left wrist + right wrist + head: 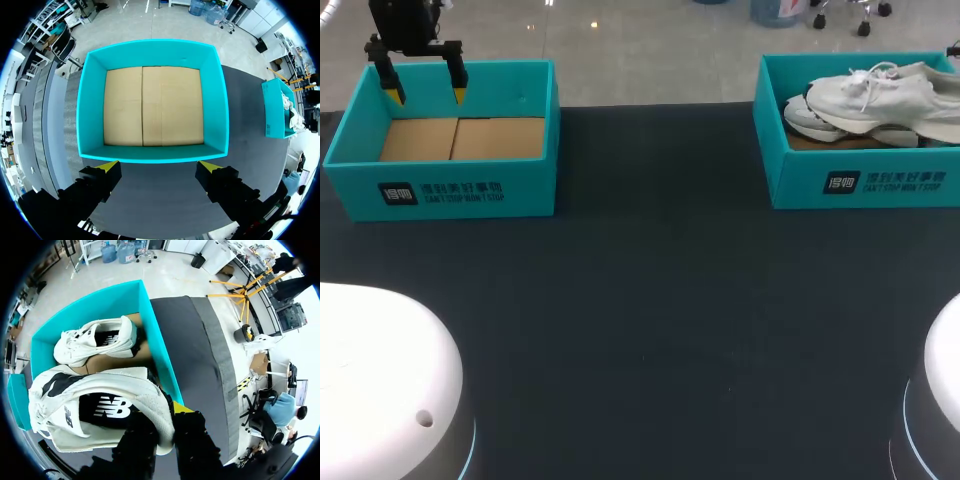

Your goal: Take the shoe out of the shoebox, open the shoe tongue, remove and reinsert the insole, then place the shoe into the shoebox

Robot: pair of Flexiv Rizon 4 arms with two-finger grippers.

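The right jaws are clamped on the collar of the white shoe (100, 382), which is held up over the shoebox (860, 180) with a second shoe (95, 342) inside. Well to the left of that shoebox, the left jaws hang apart over an empty box (450, 190) on the desk (660, 320).

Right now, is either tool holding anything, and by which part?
Right tool appears to pinch the nearer white shoe by its heel rim. Left tool is open, holding nothing.
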